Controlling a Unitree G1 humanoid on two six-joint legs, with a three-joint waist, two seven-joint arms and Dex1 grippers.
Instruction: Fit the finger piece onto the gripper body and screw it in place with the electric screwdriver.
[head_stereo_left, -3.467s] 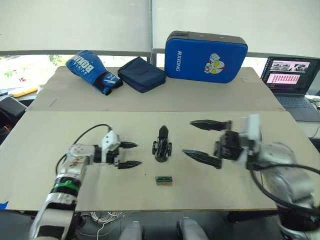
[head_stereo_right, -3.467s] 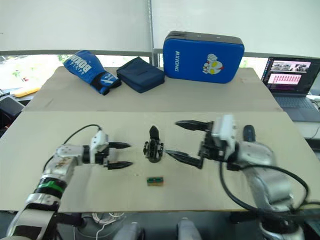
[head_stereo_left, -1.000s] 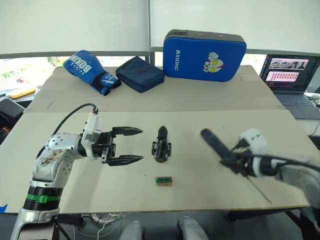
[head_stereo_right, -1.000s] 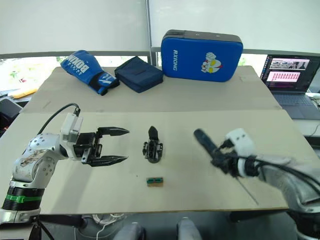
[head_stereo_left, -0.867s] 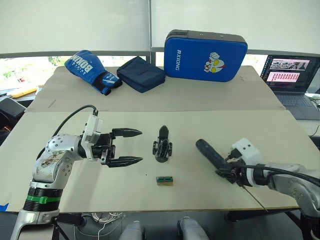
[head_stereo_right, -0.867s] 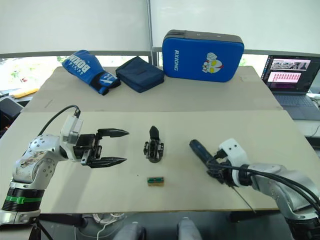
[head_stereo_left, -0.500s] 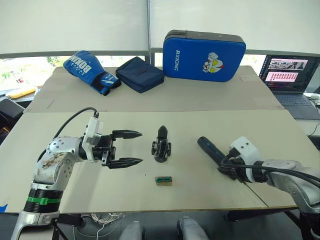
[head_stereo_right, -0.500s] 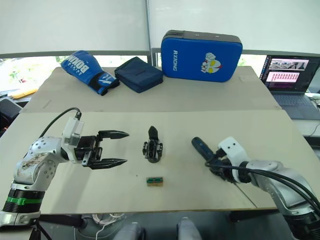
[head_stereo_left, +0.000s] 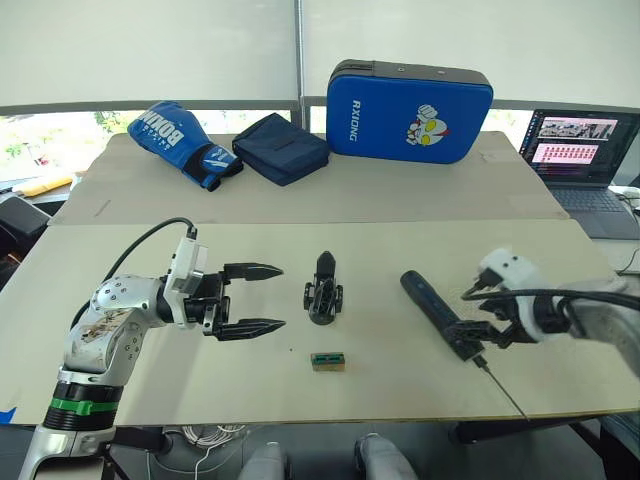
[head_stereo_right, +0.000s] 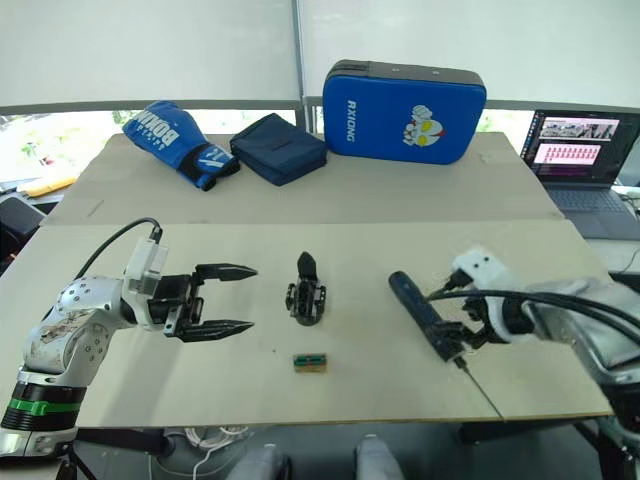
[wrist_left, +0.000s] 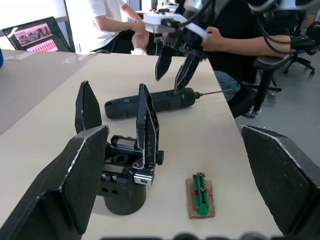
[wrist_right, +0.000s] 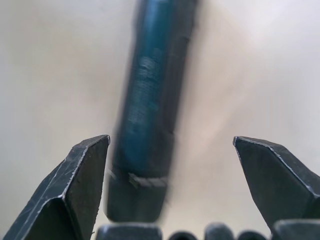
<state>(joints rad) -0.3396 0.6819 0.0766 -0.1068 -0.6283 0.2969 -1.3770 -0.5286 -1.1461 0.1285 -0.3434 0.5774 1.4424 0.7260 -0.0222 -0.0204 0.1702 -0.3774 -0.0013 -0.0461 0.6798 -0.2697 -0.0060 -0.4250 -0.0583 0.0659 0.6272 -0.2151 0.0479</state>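
Observation:
The gripper body (head_stereo_left: 322, 303) stands at the table's middle, a chunky black block with silvery parts (wrist_left: 124, 172). A tapered black finger piece (head_stereo_left: 325, 265) rises upright from it; the left wrist view shows two such pieces (wrist_left: 145, 117) side by side. The electric screwdriver (head_stereo_left: 436, 311) lies flat to its right, its thin bit pointing at the near edge. My right gripper (head_stereo_left: 478, 322) is open and straddles the screwdriver's (wrist_right: 150, 110) front end without gripping. My left gripper (head_stereo_left: 250, 298) is open, left of the body, pointing at it.
A small tan block with a green top (head_stereo_left: 328, 360) lies in front of the gripper body. At the back are a blue boxing glove (head_stereo_left: 185, 140), a navy pouch (head_stereo_left: 285, 147) and a blue pad (head_stereo_left: 410, 98). A laptop (head_stereo_left: 580, 150) sits far right. People sit beyond the table (wrist_left: 235, 47).
My right gripper held the screwdriver raised, lowered it onto the table and has now opened, letting it go. The left gripper has risen.

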